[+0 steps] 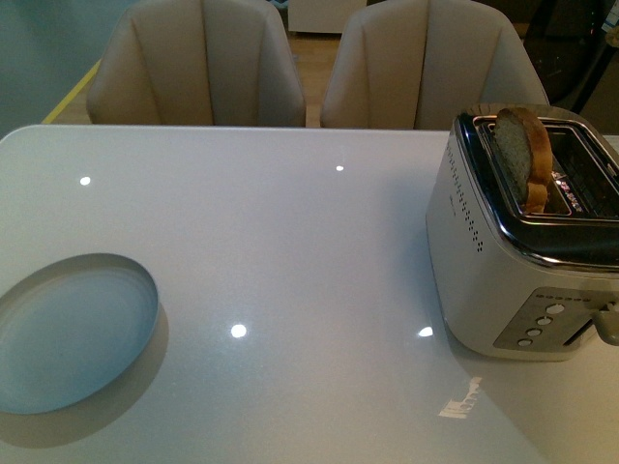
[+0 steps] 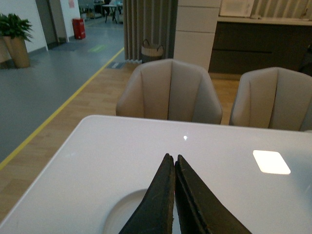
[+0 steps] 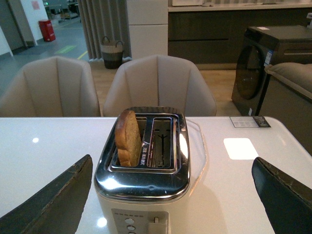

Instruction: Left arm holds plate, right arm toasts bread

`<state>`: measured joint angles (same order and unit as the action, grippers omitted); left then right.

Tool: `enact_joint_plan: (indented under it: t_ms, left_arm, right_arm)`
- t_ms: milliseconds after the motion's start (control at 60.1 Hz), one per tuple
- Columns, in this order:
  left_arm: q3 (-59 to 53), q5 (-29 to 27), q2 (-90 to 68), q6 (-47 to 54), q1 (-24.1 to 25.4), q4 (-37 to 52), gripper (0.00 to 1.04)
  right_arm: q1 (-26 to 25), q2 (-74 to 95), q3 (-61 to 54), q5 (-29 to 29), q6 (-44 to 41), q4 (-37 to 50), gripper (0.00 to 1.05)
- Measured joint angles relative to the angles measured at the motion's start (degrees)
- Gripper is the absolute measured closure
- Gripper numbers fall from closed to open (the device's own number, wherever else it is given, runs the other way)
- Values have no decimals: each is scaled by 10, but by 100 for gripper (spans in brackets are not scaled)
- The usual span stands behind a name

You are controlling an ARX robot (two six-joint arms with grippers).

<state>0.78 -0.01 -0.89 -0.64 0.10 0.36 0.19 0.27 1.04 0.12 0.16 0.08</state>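
Bread (image 1: pixel 523 155), one slice of speckled wholemeal with a darker brown crust, stands upright in the left of two slots of a cream and chrome toaster (image 1: pixel 503 280) at the right side of a glossy white table (image 1: pixel 309 242). One round, shallow, pale blue-white plate (image 1: pixel 73 333) lies at the near left of the table, well apart from the toaster and bare of food. Two beige upholstered chairs (image 1: pixel 198 68) sit side by side behind the table's far edge.

Neither arm appears in the front view. The left wrist view alone shows the black angular left gripper (image 2: pixel 174 161), its two fingers pressed together at the tips with nothing between them, reaching in that view past the plate's far rim; whether it touches the plate cannot be told. The right wrist view alone shows the dark right gripper (image 3: pixel 170 195) with its fingers spread wide apart on either side of the toaster (image 3: pixel 144 180), holding nothing, the slice (image 3: pixel 128 138) beyond it. That view also shows one dark appliance with a round door (image 3: pixel 258 68) and a woven basket (image 3: pixel 112 51) in the room behind. Four round buttons mark the toaster's front; no writing is legible.
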Motion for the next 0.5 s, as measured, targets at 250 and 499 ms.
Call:
enact_joint_plan:
  t_ms: [250,499]
  left_arm:
    - [0,0,5,0,0,-3,102]
    - [0,0,5,0,0,-3,78]
  right_arm:
    - [0,0,0,0,0,0,9]
    - [0,0,0,0,0,0,9]
